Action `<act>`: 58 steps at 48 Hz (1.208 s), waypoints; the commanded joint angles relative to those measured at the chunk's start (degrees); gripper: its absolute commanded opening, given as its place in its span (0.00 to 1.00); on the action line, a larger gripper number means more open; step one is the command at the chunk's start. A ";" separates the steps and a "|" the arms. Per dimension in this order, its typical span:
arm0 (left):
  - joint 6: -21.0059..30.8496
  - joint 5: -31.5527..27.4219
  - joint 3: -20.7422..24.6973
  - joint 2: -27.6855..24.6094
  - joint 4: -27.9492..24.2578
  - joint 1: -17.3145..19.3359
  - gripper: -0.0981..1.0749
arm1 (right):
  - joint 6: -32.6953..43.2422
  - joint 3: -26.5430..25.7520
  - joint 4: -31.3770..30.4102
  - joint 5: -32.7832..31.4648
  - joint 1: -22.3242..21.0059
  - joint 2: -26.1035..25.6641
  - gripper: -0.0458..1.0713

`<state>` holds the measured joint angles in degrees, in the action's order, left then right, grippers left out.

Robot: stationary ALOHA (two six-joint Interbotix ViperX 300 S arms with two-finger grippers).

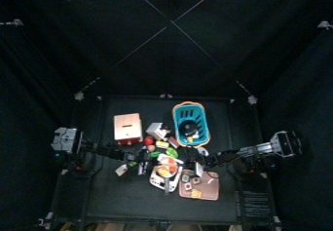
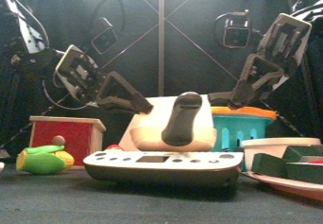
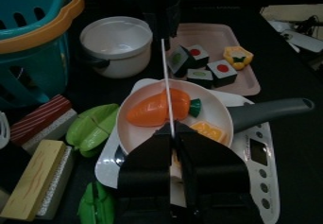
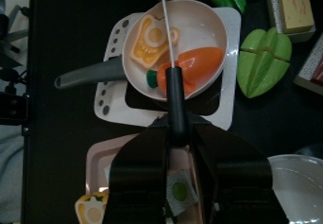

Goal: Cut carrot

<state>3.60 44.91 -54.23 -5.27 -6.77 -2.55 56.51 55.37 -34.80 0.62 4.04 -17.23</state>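
Observation:
An orange carrot with a green top [image 3: 154, 107] lies in a white pan [image 3: 240, 103] that stands on a toy stove [image 3: 259, 157]. A knife [image 4: 169, 86] with a black handle and a thin blade hangs edge-on across the carrot [image 4: 202, 62]. My right gripper [image 4: 177, 138] is shut on the knife's handle. My left gripper [image 3: 168, 114] is shut over the carrot, with the blade [image 3: 165, 72] running out from its tips. A cut yellow-orange piece [image 4: 149, 39] lies in the pan beside the carrot. In the front view both grippers' tips show.
A teal basket [image 3: 32, 39] and a white bowl [image 3: 120, 41] stand beside the pan. A pink tray of toy sushi [image 3: 214, 58], a green fruit half [image 3: 91, 129] and a red wooden box [image 2: 66, 138] stand around the stove. The pan's black handle [image 2: 187, 119] points to the table's front.

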 commanded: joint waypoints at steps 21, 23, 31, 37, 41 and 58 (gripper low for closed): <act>-0.26 0.53 1.41 -0.62 0.00 0.09 0.41 | -0.18 -1.23 -0.18 -0.26 -0.26 -0.44 0.49; -0.26 0.53 1.49 -0.70 0.00 0.18 0.41 | -0.18 -1.23 -0.18 -0.26 -0.26 -0.44 0.49; -0.26 0.53 1.49 -0.79 0.00 0.09 0.41 | -0.18 -1.23 -0.18 -0.26 -0.26 -0.26 0.49; -0.26 0.44 1.49 -1.05 0.00 0.18 0.41 | -0.18 -1.23 -0.18 -0.18 -0.26 0.62 0.49; -0.18 0.44 1.58 -1.32 0.09 0.09 0.41 | -0.18 -1.41 -0.18 -0.26 -0.26 1.32 0.49; -0.18 0.44 1.85 -2.46 0.09 0.09 0.41 | -0.26 -2.55 -0.18 -0.26 -0.26 4.31 0.49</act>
<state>3.52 44.91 -53.96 -7.91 -6.77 -2.29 56.34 54.32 -35.07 0.18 4.13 -12.57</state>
